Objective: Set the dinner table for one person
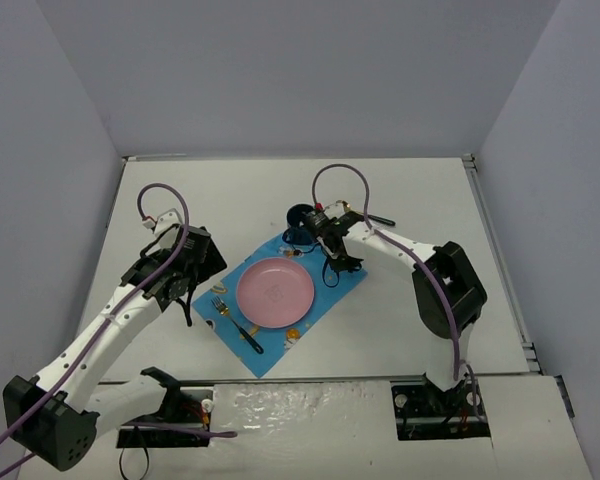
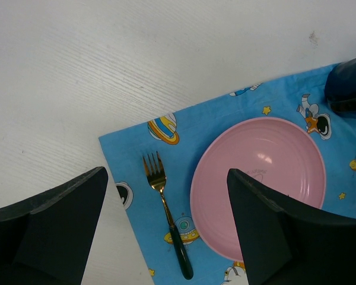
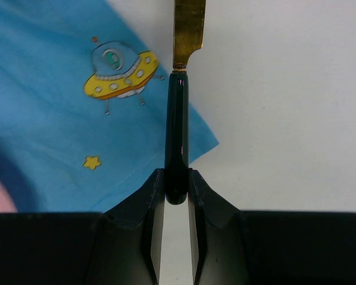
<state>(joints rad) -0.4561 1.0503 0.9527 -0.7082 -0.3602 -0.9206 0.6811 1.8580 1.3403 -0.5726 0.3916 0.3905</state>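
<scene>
**Spotter A:** Your worktop [image 1: 240, 200] fills the overhead view, white and matte, running from the arm bases to the far wall. A blue mat [image 1: 325, 300] printed with cartoon spaceships lies on it at an angle, between your two arms.

**Spotter B:** On that mat you have a pink plate [image 1: 274, 291] in the middle. A fork [image 1: 236, 322] with gold tines and a dark handle lies just to its left. A dark blue cup [image 1: 300, 220] sits at the mat's far corner.

**Spotter A:** Your right pincer [image 3: 177, 178] is clamped on a knife [image 3: 177, 136], gripping the end of its dark handle. The gold blade points away from the wrist camera. The handle crosses the mat's corner, and the blade is over bare worktop.

**Spotter B:** You cannot tell from these views whether the knife touches the surface.

**Spotter A:** Your left pincer [image 2: 166, 173] is spread wide at the mat's left edge. On its wrist view the fork shows between the two fingers.
</scene>
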